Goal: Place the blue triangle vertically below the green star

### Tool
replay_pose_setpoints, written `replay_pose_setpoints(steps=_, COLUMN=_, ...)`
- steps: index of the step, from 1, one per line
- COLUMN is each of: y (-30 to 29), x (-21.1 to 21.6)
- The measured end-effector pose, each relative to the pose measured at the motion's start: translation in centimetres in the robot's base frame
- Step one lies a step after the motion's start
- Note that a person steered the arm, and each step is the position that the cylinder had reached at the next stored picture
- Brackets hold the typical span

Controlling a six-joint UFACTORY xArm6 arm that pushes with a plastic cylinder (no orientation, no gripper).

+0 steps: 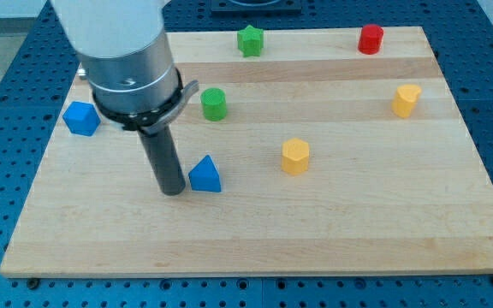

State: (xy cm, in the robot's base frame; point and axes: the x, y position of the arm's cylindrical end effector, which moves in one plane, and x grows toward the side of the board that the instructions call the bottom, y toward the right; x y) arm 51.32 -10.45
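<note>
My tip (172, 190) sits on the table (366, 222) just left of the blue triangle (204, 174), nearly touching. No claw on this rod. Green star (250, 40) is well above the triangle, slightly right.

no readable text — no labels, no numbers

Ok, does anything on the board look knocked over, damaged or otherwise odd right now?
Nothing stands out. The blocks all sit flat on the wooden board, spread apart, none tipped or stacked. My tip rests just to the view's left of the blue triangle; the green star stands near the view's top edge.
</note>
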Motion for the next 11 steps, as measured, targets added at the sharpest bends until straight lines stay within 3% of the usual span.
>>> replay_pose_setpoints(steps=3, y=5.2, x=-2.9)
replay_pose_setpoints(steps=7, y=10.5, x=-11.1)
replay_pose_setpoints(steps=11, y=6.7, x=-16.9)
